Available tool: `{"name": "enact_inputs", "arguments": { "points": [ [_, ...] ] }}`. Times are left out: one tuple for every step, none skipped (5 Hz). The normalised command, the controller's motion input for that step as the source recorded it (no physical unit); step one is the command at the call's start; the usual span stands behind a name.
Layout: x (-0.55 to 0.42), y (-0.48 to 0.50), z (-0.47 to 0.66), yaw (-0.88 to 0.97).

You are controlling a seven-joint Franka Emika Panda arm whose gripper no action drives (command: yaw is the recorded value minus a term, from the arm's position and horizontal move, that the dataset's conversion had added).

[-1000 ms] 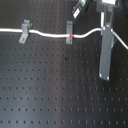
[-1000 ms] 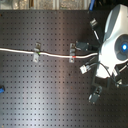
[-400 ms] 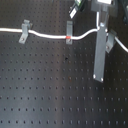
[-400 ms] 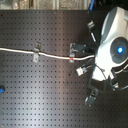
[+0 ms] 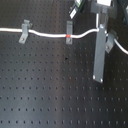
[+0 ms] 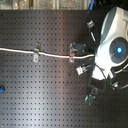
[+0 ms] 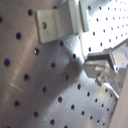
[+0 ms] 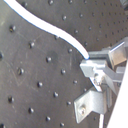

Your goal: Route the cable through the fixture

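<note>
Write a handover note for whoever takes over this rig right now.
End effector: appears shut on the cable; the second wrist view shows the cable running into its fingertips.
Cable: in the first exterior view it comes in from the first exterior view's left, passes the left clip and the middle clip, with its red band at the middle clip, then rises to the end effector.
Done: cable lies along those two clips.
Left: the right clip; whether the cable sits in it cannot be told. Check, seat, release.
</note>
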Motion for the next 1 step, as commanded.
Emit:
{"name": "enact_inputs", "arguments": {
  "points": [
    [-0.157,0.047,0.09,0.04]
  ]
}}
